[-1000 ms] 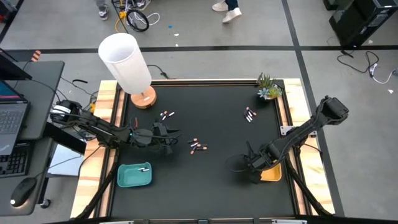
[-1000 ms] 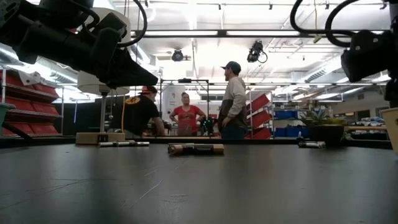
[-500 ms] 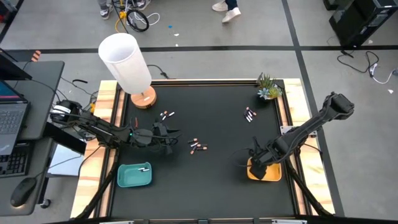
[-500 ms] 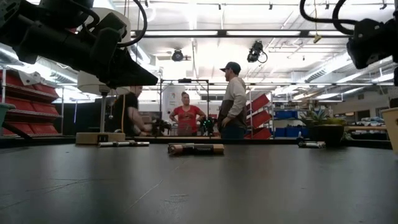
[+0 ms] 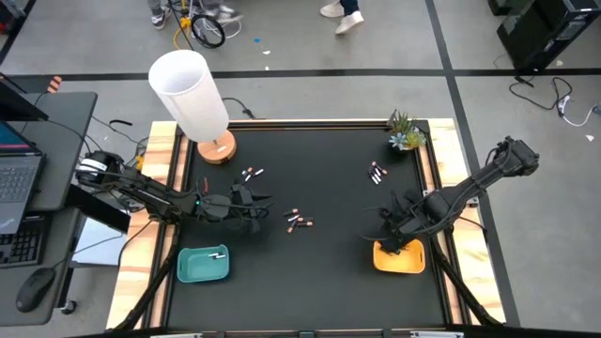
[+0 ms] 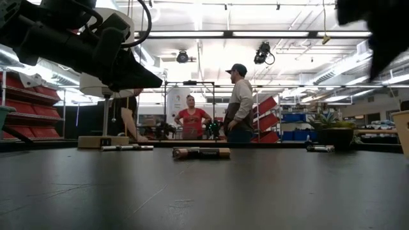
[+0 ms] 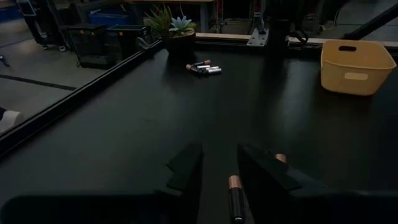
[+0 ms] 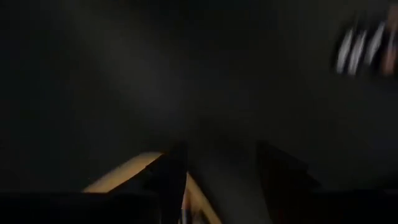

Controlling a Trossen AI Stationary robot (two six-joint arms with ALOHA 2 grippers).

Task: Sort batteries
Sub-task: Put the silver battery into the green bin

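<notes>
My left claw [image 7: 217, 171], parted, hovers short of a dark copper-tipped battery [image 7: 235, 200] lying on the mat beyond its fingers; my right claw [image 5: 392, 232], parted, hovers farther off

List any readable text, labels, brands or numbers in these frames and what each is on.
None can be read.
Batteries: any print too small to read; the group in the left wrist view likewise.
Yellow tray: a pale patch on its wall, no legible text.
Teal tray: no markings visible.
Red shirt on a person in the low view: any graphic too small to tell.
</notes>
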